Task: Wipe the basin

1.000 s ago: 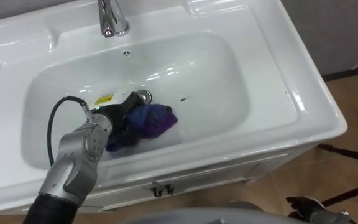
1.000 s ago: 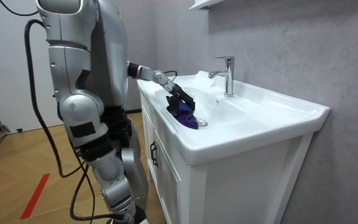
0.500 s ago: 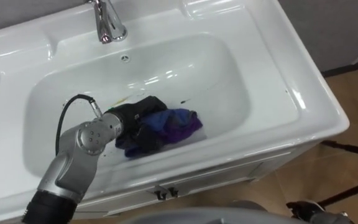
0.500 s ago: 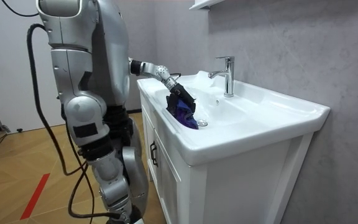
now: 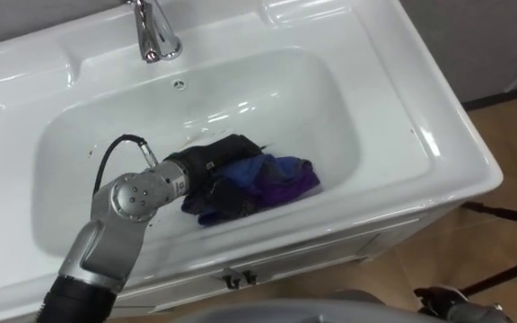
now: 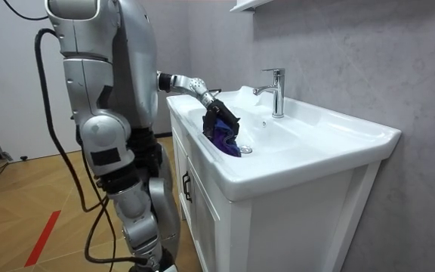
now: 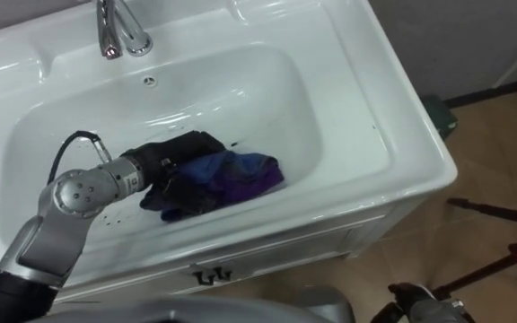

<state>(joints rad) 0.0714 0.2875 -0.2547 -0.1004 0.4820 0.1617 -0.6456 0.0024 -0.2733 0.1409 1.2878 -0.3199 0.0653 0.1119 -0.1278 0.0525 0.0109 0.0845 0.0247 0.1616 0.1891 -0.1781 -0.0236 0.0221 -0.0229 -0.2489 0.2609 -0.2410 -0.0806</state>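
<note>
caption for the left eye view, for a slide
Left hand on a purple cloth at the bottom of the white basin, below the tap.

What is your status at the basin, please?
Left hand shut on blue-purple cloth, low in the white ceramic basin. Chrome tap behind, well apart.

A white ceramic basin [image 5: 335,108] spans most of the frame, with a chrome tap [image 5: 155,36] at the upper left edge and a small round overflow hole [image 5: 179,84] just below it. The silver left arm comes in from the lower left, and the dark left hand [image 5: 215,160] lies near the centre of the bowl, its fingers curled onto a crumpled blue and purple cloth [image 5: 272,178] that spreads to its right across the basin floor. Brown wooden floor [image 5: 501,242] shows at the lower right.
</note>
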